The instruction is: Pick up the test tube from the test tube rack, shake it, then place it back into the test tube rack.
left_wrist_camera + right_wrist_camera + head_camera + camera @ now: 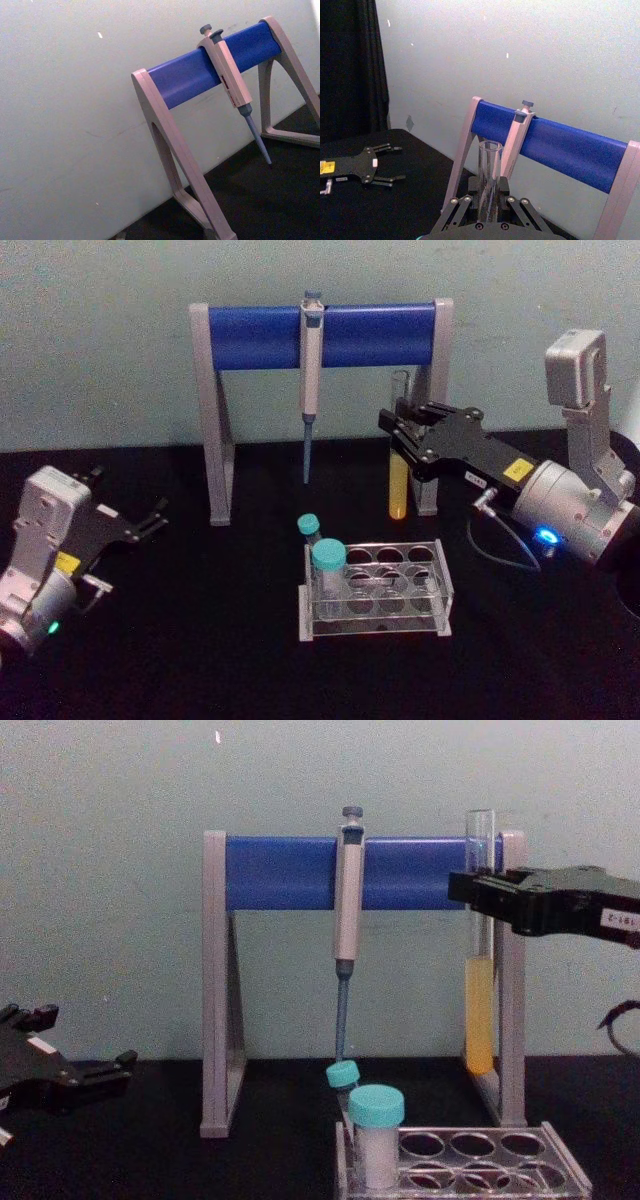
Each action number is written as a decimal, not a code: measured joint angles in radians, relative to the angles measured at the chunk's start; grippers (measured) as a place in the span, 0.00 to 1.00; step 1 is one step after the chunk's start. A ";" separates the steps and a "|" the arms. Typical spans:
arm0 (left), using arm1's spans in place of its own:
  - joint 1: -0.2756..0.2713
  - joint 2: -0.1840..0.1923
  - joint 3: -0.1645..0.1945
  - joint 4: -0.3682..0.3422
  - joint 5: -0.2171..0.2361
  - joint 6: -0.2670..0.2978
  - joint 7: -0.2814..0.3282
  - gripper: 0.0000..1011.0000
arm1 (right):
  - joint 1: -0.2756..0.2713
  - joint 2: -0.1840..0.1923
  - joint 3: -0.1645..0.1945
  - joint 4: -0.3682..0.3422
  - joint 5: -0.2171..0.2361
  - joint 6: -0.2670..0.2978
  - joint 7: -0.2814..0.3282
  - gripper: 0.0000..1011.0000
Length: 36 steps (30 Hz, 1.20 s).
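Gripping test tube (pixel 399 488), right gripper (pixel 397 426)

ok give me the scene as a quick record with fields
tube: upright in right gripper, clear of rack, yellow liquid in lower part
right gripper: shut on tube, raised by the stand's right leg
left gripper: open, idle at left
rack: on table, two capped tubes at its left end
pipette: hanging on stand
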 joint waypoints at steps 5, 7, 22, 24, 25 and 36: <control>0.000 0.000 0.000 0.000 0.000 0.000 0.000 0.99 | -0.006 -0.001 0.001 -0.005 0.000 0.000 -0.001 0.23; 0.000 0.000 0.000 0.000 0.000 0.000 0.000 0.99 | -0.012 0.000 0.002 -0.012 0.001 -0.003 0.000 0.23; 0.000 0.000 0.000 0.000 0.000 0.000 0.000 0.99 | -0.078 0.034 0.008 -0.058 0.065 -0.072 0.086 0.23; 0.000 0.000 0.000 0.000 0.000 0.000 0.000 0.99 | -0.088 0.042 0.004 -0.063 0.082 -0.084 0.109 0.23; 0.000 0.000 0.000 0.000 0.000 0.000 0.000 0.99 | -0.090 0.043 0.003 -0.064 0.086 -0.087 0.115 0.23; 0.000 0.000 0.000 0.000 0.000 0.000 0.000 0.99 | -0.101 0.056 -0.029 -0.046 0.128 -0.106 0.152 0.23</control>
